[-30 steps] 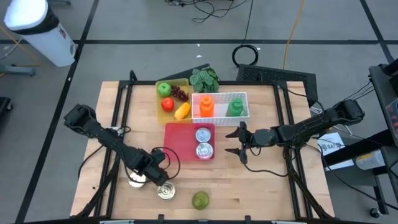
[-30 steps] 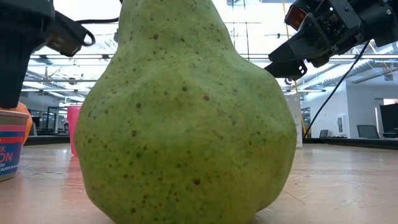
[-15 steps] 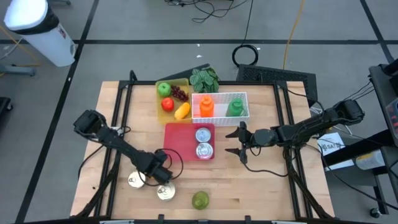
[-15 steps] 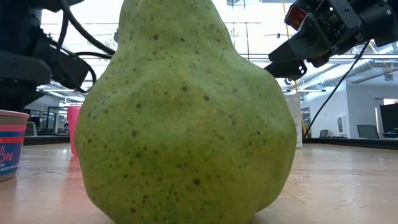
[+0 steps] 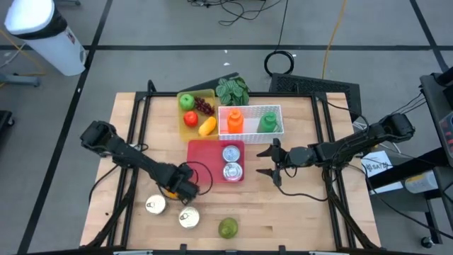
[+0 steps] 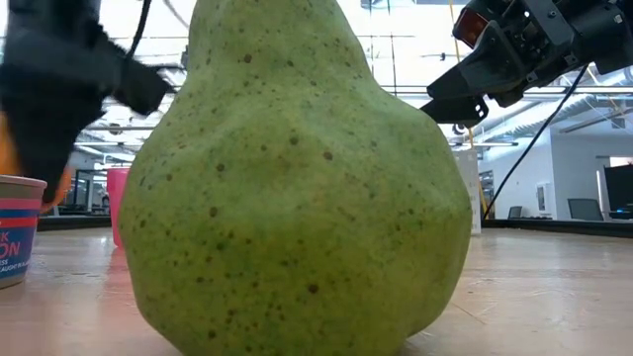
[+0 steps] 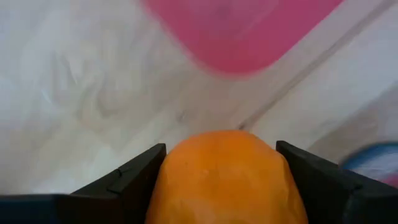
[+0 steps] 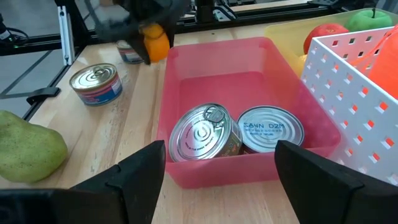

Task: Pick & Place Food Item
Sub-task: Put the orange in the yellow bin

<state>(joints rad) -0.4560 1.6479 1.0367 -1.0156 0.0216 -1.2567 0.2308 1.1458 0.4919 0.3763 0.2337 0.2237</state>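
Observation:
My left gripper (image 5: 181,190) is shut on a small orange fruit (image 5: 170,190), just off the near left corner of the red bin (image 5: 200,170). In the left wrist view the orange fruit (image 7: 227,177) fills the gap between the fingers. The right wrist view shows this orange fruit (image 8: 155,38) beyond the red bin (image 8: 217,59). The bin holds two tins (image 5: 231,161). A green pear (image 5: 227,227) stands upright near the table's near edge. My right gripper (image 5: 269,161) waits open, right of the bin. My left gripper pinches the orange fruit between its two fingers (image 7: 134,177), one on each flank (image 7: 171,180). The fruit appears lifted off the table: in the right wrist view it sits above the board beyond the bin.
Two loose tins (image 5: 156,205) (image 5: 188,219) stand near the table's near left corner. A yellow tray (image 5: 210,95) with an apple, a tomato and grapes and a white basket (image 5: 251,132) with bottles sit along the far side. The pear (image 6: 297,178) blocks most of the low view.
My left gripper has closed on the orange fruit beside the loose tins. The tin that the arm covered now shows. My right arm has kept still.

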